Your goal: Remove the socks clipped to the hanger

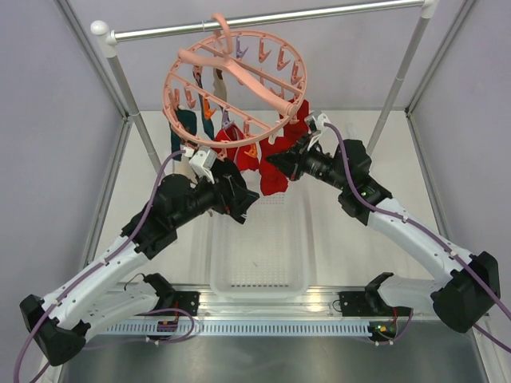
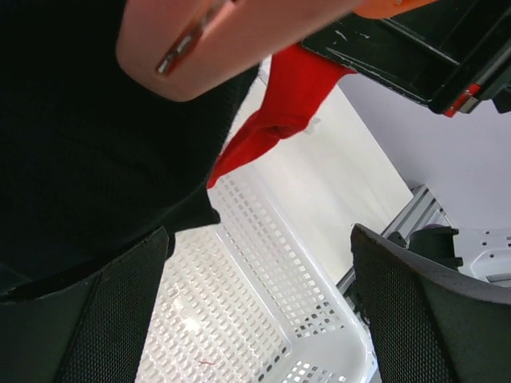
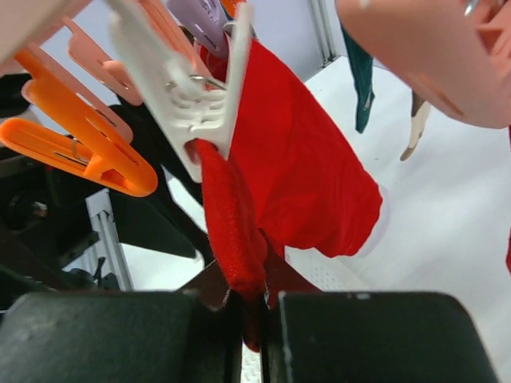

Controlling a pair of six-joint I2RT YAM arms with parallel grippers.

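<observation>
The salmon-pink hanger (image 1: 231,76) hangs tilted from the metal rail, with socks clipped under its near rim: red ones (image 1: 273,177) in the middle, a dark teal one (image 1: 185,128) on the left. My right gripper (image 3: 254,307) is shut on a red sock (image 3: 303,175), which a white clip (image 3: 188,104) still holds at the top; from above, this gripper (image 1: 278,159) sits at the red socks. My left gripper (image 2: 263,311) is open and holds nothing. Dark fabric (image 2: 80,159) and a pink clip (image 2: 200,40) crowd its view, with another red sock (image 2: 279,104) beyond.
A white perforated basket (image 1: 215,263) stands on the table under the hanger, between both arms, and shows below my left fingers (image 2: 263,263). Orange clips (image 3: 88,152) dangle left of the gripped sock. The rail's two uprights (image 1: 132,112) rise behind.
</observation>
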